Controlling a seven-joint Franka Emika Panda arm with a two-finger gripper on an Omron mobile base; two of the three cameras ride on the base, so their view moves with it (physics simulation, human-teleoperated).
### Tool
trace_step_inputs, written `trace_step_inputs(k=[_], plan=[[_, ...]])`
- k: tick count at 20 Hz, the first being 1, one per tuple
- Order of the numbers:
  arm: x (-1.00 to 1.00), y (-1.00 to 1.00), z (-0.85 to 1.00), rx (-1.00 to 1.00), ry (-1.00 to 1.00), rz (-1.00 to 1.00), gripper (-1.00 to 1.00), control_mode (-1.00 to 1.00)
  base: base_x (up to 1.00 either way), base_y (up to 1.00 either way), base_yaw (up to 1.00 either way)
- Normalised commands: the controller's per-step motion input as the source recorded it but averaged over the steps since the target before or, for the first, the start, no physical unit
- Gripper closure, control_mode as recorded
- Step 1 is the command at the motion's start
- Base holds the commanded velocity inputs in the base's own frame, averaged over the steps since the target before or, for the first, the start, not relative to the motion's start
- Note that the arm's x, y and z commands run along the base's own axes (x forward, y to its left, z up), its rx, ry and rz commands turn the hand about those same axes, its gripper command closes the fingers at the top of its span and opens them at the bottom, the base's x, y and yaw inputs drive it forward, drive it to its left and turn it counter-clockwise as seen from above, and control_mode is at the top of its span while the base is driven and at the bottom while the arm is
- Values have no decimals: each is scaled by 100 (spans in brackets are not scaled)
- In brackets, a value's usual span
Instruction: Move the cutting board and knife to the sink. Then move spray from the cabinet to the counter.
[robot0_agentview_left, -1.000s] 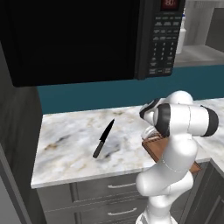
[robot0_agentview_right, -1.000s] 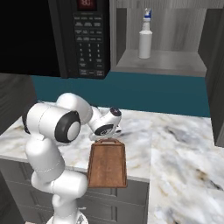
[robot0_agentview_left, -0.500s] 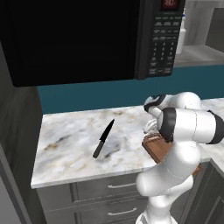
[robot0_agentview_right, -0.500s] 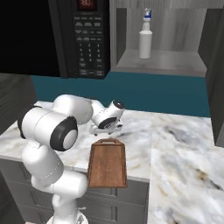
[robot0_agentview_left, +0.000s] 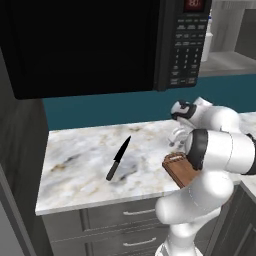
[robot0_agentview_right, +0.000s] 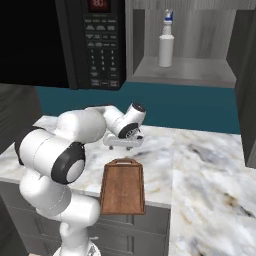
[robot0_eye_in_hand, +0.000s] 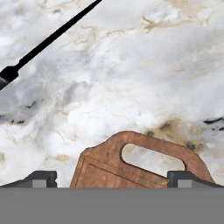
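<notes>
The reddish-brown cutting board lies on the marble counter, overhanging its front edge, handle end to the back. My gripper hangs open just above that handle end. In the hand view the handle cut-out of the board sits right of centre, its right end reaching my right fingertip. The black knife lies flat on the counter to the board's left, also seen as the knife. The spray stands upright on the cabinet shelf. The sink is out of view.
A black microwave hangs over the counter's left half, next to the cabinet niche. A teal wall runs behind the counter. Grey drawers with metal handles sit below. A dark tall panel borders the counter on the left.
The arm has drawn back and the hand has risen a little away from the board's handle end. Board, knife and spray have not moved.
</notes>
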Motion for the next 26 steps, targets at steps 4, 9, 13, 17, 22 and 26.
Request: trace_step_inputs(k=[4, 9, 13, 17, 22, 26], plan=[[-38, -26, 25, 0, 13, -14, -100, -100, 0, 0, 0], [-54, -22, 11, 0, 1, -16, -100, -100, 0, 0, 0], [-62, -13, 4, 0, 0, -17, -100, -100, 0, 0, 0], [-66, -11, 5, 0, -6, -17, -100, -100, 0, 0, 0], [-51, -12, 29, 1, -1, -15, -100, -100, 0, 0, 0], [-46, -22, 33, 4, 1, -16, -100, -100, 0, 0, 0]])
